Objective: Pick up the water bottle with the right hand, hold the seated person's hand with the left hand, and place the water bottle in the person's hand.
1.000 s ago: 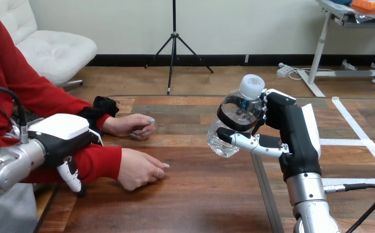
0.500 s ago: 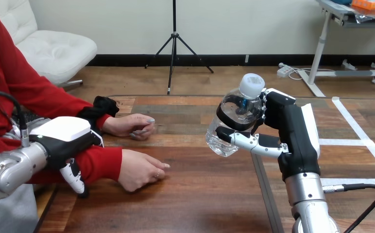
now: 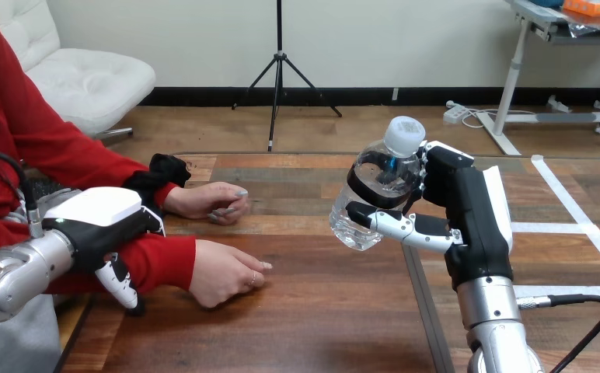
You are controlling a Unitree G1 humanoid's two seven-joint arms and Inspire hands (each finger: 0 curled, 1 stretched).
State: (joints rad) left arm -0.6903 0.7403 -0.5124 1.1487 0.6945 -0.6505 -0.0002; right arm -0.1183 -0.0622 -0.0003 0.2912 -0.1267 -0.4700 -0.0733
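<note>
Your work surface: a wooden table (image 3: pixel 320 311) marked with tape.
You're looking at dark brown planks running left to right, with paler, mixed-tone boards toward the far edge. A thin grey seam (image 3: pixel 423 318) runs from the table's middle toward you, slanting slightly right, and splits the top into two panels. On the right panel, white tape (image 3: pixel 553 228) lies in strips: one long diagonal from the far edge toward the right side, and two shorter strips branching leftward from it.

Right hand (image 3: pixel 468 214) raised and curled, left hand (image 3: pixel 99 216) low.
</note>
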